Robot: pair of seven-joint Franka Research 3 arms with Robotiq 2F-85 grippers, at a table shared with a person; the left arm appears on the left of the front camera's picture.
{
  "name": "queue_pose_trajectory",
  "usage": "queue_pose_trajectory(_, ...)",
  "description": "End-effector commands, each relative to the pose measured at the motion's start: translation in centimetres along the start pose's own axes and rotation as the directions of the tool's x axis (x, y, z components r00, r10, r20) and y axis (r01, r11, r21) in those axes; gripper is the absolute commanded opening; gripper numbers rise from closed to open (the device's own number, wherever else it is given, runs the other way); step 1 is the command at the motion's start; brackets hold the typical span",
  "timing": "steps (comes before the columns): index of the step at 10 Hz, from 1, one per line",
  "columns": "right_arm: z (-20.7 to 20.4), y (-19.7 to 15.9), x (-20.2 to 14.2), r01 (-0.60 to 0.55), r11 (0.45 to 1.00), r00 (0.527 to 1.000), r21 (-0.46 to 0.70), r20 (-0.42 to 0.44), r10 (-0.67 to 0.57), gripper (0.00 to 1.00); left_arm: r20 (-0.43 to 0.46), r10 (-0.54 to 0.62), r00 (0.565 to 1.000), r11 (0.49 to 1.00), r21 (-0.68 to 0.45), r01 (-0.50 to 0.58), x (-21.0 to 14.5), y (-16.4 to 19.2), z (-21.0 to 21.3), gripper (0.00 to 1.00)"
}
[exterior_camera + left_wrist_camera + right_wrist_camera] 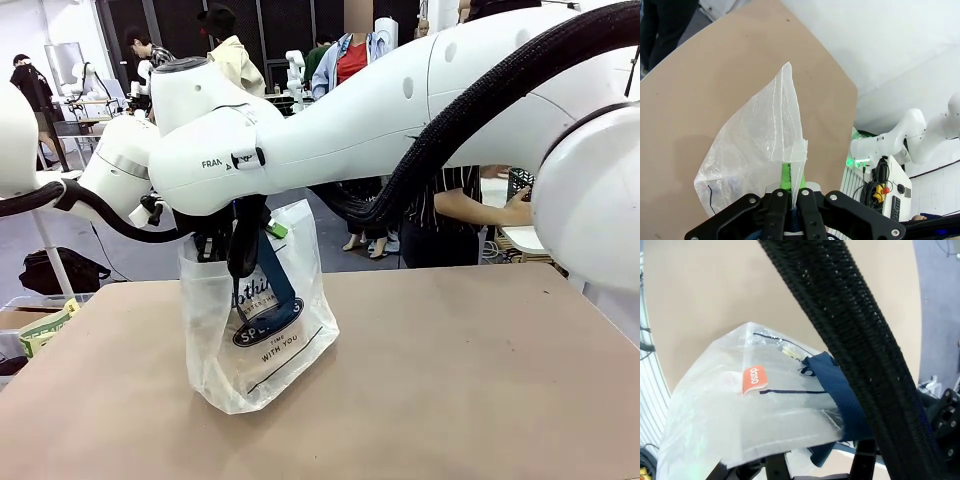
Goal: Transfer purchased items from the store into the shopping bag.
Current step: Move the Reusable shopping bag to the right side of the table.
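The shopping bag [262,340] is seen standing upright on the brown counter [450,380], toward its left half and nearer the robot's edge, with both arms gathered at its mouth. In the left wrist view the left claw [790,202] is seen pinched tight on the bag's top edge, the translucent film rising from between the dark fingers. The right claw [815,465] is seen just at the bag's rim beside a navy strap handle [840,395] and a thick black cable sleeve [850,340]; how wide it stands cannot be told, and no item is seen between its fingers. A small green piece [277,230] is seen at the bag's mouth in the front view; what it is cannot be told.

Several risks are judged from this. The bag is thin and is held at only one edge, so it could be tipped or dragged if the left arm were shifted. The mouth could be collapsed if that pinch were lost, and anything dropped afterwards would land on the counter. The strap could be caught by the right claw or the cable sleeve on withdrawal, lifting the bag along.
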State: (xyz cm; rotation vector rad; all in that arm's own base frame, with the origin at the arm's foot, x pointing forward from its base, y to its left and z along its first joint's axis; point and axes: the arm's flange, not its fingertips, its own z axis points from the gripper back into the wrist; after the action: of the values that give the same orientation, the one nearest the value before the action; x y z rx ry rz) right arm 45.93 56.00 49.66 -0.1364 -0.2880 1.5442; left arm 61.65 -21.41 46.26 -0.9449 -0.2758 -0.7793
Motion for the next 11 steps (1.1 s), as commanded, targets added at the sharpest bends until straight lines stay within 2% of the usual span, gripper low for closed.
queue_pose_trajectory(1,0.9,0.9,-1.3,0.035,0.998,0.999,-0.046,-0.015,-0.035,1.0,0.022,-0.003,1.0,1.0,0.002,0.003,0.5,-0.1,0.3,0.0)
queue_pose_trajectory(7,4.1,3.3,-4.3,0.118,0.99,0.992,-0.072,-0.024,-0.12,1.0,0.036,-0.001,0.999,1.0,0.01,0.001,0.2,0.0,1.0,0.0)
queue_pose_trajectory(11,7.4,4.7,-8.8,0.254,0.959,0.967,-0.125,0.009,-0.255,1.0,0.047,0.002,0.999,1.0,0.012,-0.003,-0.1,0.1,1.3,0.0)
